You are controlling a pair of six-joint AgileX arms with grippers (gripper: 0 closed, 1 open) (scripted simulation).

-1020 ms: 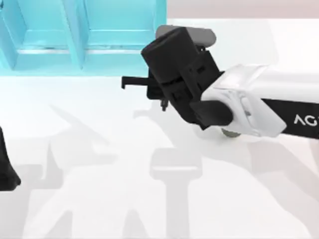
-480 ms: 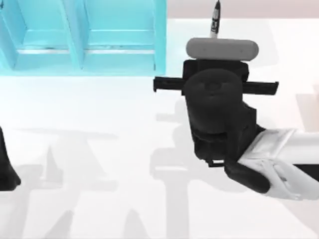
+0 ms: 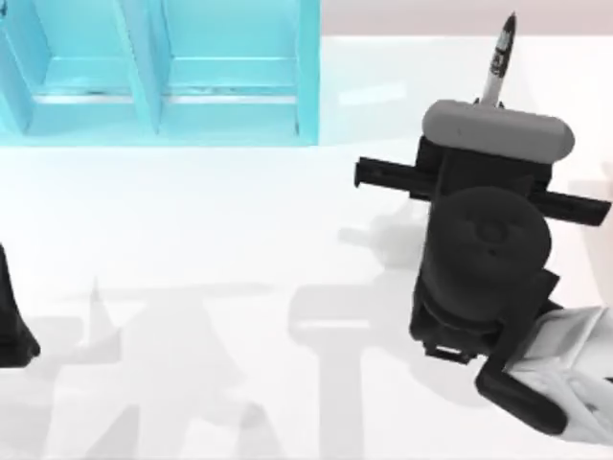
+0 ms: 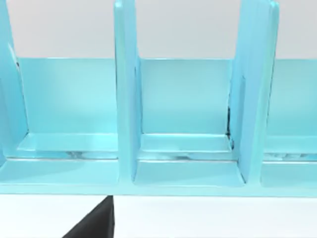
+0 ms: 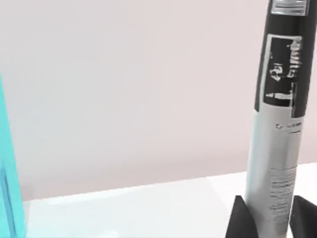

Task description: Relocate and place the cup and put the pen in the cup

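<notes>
Pen (image 5: 277, 148) clamped upright between the right gripper's (image 5: 267, 218) fingertips, raised over the table's right side.
Held near its lower end, it could tilt or slip during transport; left arm parked at the left edge.

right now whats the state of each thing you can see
pen: held upright between the right gripper's fingertips, off the table
right gripper: shut on the pen, over the table's right side
left gripper: parked at the table's left edge
blue rack: upright, compartments empty
</notes>
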